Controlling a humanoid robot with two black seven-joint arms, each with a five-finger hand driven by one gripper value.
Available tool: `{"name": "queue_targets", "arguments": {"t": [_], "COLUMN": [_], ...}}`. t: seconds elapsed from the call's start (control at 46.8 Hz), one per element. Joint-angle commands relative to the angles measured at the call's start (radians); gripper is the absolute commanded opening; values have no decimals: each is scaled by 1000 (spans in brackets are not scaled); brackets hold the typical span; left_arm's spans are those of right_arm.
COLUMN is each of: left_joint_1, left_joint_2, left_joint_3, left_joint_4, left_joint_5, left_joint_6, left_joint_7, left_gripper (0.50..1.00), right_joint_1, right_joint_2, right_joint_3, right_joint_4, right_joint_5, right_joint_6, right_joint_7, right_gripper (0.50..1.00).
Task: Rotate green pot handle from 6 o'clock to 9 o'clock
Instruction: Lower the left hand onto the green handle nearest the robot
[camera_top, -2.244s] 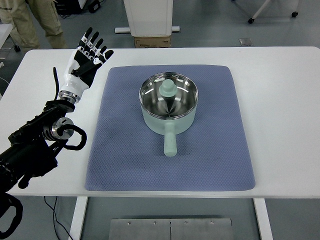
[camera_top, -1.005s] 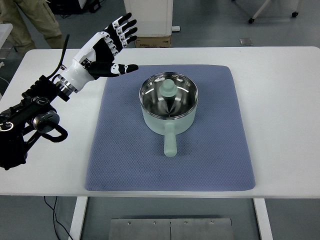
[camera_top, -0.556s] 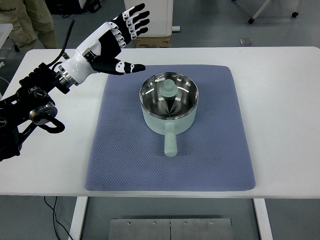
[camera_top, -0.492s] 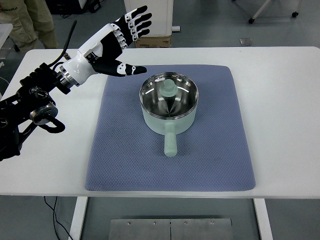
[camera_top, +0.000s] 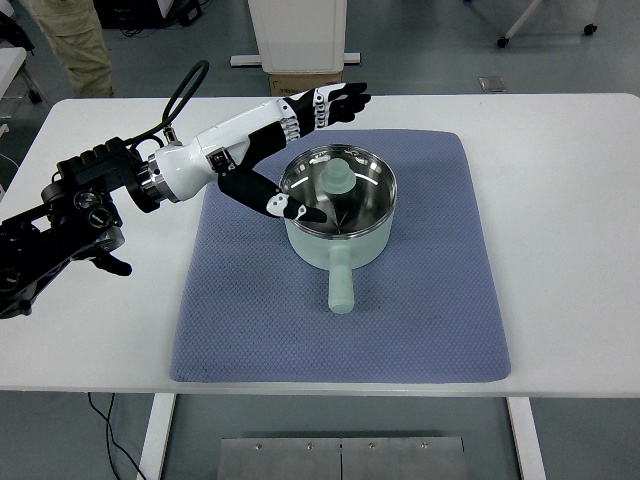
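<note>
In the middle of a white table (camera_top: 560, 200) lies a blue mat (camera_top: 420, 320), and on it sits the green pot (camera_top: 338, 210), with its handle (camera_top: 340, 282) pointing at the near edge. Lots of bare mat left, right and in front of the pot, and more bare table left and right of the mat. Over the pot hangs the left hand (camera_top: 275, 150), fingers (camera_top: 335, 100) spread wide, thumb by the pot's left rim, holding nothing. Cannot tell if the thumb touches the rim. No writing clear enough to read.
</note>
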Motion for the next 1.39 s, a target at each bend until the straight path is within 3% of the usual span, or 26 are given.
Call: {"name": "queue_targets", "arguments": {"t": [0.0, 0.513, 1.368], "left_joint_1": [-3, -30, -155], "left_joint_2": [24, 140, 83], "left_joint_3": [3, 87, 247], "left_joint_4": [-35, -193, -224], "left_joint_5": [2, 274, 657], "left_joint_6": [-3, -15, -11], "left_joint_7": [0, 0, 0], "left_gripper": [1000, 1000, 1000], "right_joint_1": [0, 0, 0], "right_joint_2": [0, 0, 0], "right_joint_3": [0, 0, 0], "right_joint_4": [0, 0, 0], "right_joint_5": [0, 0, 0], "right_joint_6": [0, 0, 0], "right_joint_7": [0, 0, 0], "right_gripper": [1000, 1000, 1000]}}
